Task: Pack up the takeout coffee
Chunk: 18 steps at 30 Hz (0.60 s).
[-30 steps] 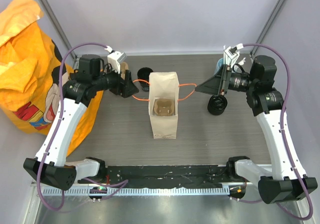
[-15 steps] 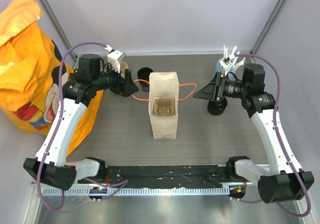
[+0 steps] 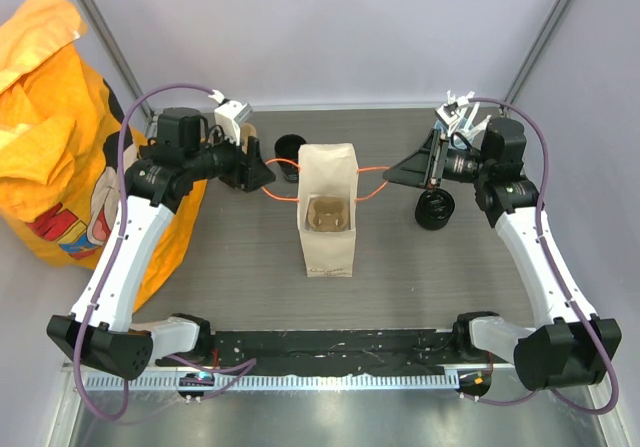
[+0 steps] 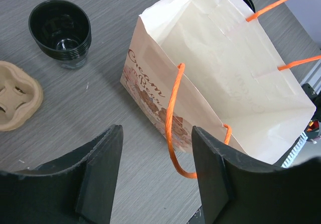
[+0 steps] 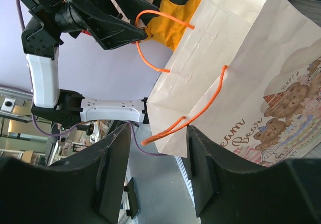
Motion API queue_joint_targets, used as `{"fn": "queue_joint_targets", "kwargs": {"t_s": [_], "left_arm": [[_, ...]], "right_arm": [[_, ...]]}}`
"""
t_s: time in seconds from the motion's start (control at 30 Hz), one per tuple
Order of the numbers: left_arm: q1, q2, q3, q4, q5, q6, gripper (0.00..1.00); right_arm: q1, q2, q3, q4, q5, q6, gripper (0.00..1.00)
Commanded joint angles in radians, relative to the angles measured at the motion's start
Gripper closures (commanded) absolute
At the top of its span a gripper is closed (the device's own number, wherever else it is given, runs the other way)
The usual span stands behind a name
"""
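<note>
Handles explain both poses: the paper bag [image 3: 328, 247] stands upright mid-bench, mouth open, with a thin orange cord loop sticking out on each side. The left gripper [image 4: 155, 136] has its fingers apart with the left handle [image 4: 169, 119] hanging between them, not pinched. The right gripper [image 5: 158, 134] straddles the right handle [image 5: 208, 102] the same way, fingers apart. The aim is probably to steady the light, creased bag and hold its mouth wide. The takeout coffee [image 3: 435, 210], a small black tapered cup with a round lid, sits on the grey wood-grain bench [image 3: 230, 267] just right of the bag, under the right wrist, not yet packed. A glossy lidless black cup [image 4: 60, 31] and a moulded pulp carrier [image 4: 15, 101] lie far-left of the bag.
</note>
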Motion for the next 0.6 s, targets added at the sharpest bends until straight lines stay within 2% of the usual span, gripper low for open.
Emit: {"fn": "queue_joint_targets", "kwargs": {"t_s": [0.0,0.13,0.3,0.4,0.57], "left_arm": [[0.005,0.009,0.035,0.045,0.016,-0.01,0.43],[0.004,0.016,0.041,0.044,0.02,-0.01,0.48],[0.004,0.028,0.058,0.041,0.023,-0.013,0.55],[0.005,0.032,0.069,0.042,0.023,-0.017,0.57],[0.005,0.031,0.073,0.041,0.024,-0.019,0.57]], "right_arm": [[-0.002,0.005,0.008,0.095,-0.027,0.062,0.48],[0.0,0.013,0.01,0.146,-0.028,0.105,0.59],[0.006,0.019,0.019,0.154,-0.027,0.114,0.68],[0.008,0.027,0.022,0.142,-0.023,0.116,0.69],[0.015,0.013,0.01,0.12,-0.03,0.114,0.64]]}}
